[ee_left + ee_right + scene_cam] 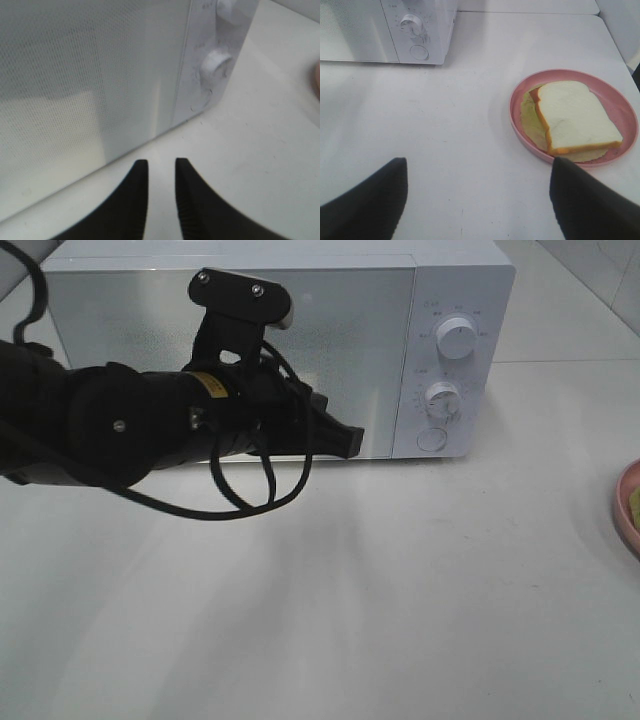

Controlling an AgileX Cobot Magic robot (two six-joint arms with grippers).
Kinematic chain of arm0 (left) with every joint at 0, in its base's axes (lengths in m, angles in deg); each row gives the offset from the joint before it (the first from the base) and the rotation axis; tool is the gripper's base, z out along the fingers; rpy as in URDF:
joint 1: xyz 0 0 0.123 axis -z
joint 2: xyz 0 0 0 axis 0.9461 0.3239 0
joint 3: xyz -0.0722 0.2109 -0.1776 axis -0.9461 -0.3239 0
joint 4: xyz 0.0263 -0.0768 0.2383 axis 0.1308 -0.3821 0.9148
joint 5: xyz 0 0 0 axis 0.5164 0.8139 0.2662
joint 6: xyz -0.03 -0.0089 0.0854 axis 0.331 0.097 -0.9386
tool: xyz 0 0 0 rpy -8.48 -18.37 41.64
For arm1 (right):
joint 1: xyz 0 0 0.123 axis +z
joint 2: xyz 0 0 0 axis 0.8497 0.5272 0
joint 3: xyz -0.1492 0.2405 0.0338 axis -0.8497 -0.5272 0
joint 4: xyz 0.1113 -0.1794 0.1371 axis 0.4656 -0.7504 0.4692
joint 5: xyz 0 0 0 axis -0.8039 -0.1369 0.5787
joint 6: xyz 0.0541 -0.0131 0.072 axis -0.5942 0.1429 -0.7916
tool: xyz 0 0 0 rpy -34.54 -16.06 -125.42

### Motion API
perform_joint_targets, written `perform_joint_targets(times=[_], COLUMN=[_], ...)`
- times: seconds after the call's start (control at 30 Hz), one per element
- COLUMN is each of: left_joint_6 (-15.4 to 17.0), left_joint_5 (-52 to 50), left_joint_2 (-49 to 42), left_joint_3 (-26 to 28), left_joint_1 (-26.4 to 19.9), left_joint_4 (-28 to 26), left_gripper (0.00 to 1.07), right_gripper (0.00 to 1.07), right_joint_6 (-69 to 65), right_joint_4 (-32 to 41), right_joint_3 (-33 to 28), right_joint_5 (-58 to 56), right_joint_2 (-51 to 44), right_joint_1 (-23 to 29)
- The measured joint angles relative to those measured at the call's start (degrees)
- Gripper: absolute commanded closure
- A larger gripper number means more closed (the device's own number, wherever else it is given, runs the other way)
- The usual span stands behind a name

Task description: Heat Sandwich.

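The sandwich (577, 117), white bread over green lettuce, lies on a round pink plate (518, 95) on the white table. My right gripper (479, 200) hovers wide open just short of the plate, nothing between its fingers. The white microwave (300, 330) stands at the back with its door closed. My left gripper (350, 440) reaches in front of the door's lower right, near the control panel. In the left wrist view its fingers (140, 200) stand a narrow gap apart with nothing between them, pointing at the door's lower edge (161, 135).
The microwave's panel carries two knobs (457, 338), (441, 397) and a round button (432, 438). In the exterior high view only a sliver of the pink plate (630, 502) shows at the right edge. A black cable (240, 502) loops under the left arm.
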Motion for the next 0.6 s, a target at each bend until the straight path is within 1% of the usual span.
perform_joint_targets(times=[0.03, 0.1, 0.13, 0.17, 0.23, 0.27, 0.3, 0.33, 0.4, 0.43, 0.47, 0.53, 0.57, 0.6], left_joint_6=[0.06, 0.57, 1.09, 1.09, 1.15, 1.26, 1.32, 1.32, 1.32, 1.32, 1.32, 1.55, 1.55, 1.55], left_joint_5=[2.06, 6.13, 10.89, 10.89, 15.93, 20.97, 23.2, 23.2, 27.73, 33.12, 33.12, 39.42, 45.03, 46.98], left_joint_2=[-0.97, -2.69, -4.24, -4.24, -5.79, -7.39, -8.02, -8.02, -9.57, -11.29, -11.29, -12.95, -14.55, -15.41], left_joint_3=[-0.69, -1.49, -1.83, -1.83, -1.83, -1.83, -1.83, -1.83, -1.83, -1.83, -1.83, -1.83, -1.83, -1.83], left_joint_1=[0.0, 0.0, -0.29, -0.29, -0.86, -2.01, -2.81, -2.81, -4.35, -6.47, -6.47, -8.77, -11.63, -13.18], left_joint_4=[-0.17, -0.8, -1.09, -1.09, -0.97, -0.17, 0.4, 0.4, 1.95, 3.55, 3.55, 4.3, 4.7, 4.98], left_gripper=[0.38, 0.07, 0.02, 0.02, 0.03, 0.03, 0.03, 0.03, 0.03, 0.03, 0.03, 0.03, 0.03, 0.03], right_gripper=[0.31, 0.31, 0.31, 0.31, 0.31, 0.31, 0.31, 0.31, 0.31, 0.31, 0.31, 0.31, 0.31, 0.31], right_joint_6=[0.0, 0.0, 0.0, 0.0, 0.0, 0.0, 0.0, 0.0, 0.0, 0.0, 0.0, 0.0, 0.0, 0.0], right_joint_4=[0.0, 0.0, 0.0, 0.0, 0.0, 0.0, 0.0, 0.0, 0.0, 0.0, 0.0, 0.0, 0.0, 0.0], right_joint_3=[0.0, 0.0, 0.0, 0.0, 0.0, 0.0, 0.0, 0.0, 0.0, 0.0, 0.0, 0.0, 0.0, 0.0], right_joint_5=[0.0, 0.0, 0.0, 0.0, 0.0, 0.0, 0.0, 0.0, 0.0, 0.0, 0.0, 0.0, 0.0, 0.0], right_joint_2=[0.0, 0.0, 0.0, 0.0, 0.0, 0.0, 0.0, 0.0, 0.0, 0.0, 0.0, 0.0, 0.0, 0.0], right_joint_1=[0.0, 0.0, 0.0, 0.0, 0.0, 0.0, 0.0, 0.0, 0.0, 0.0, 0.0, 0.0, 0.0, 0.0])
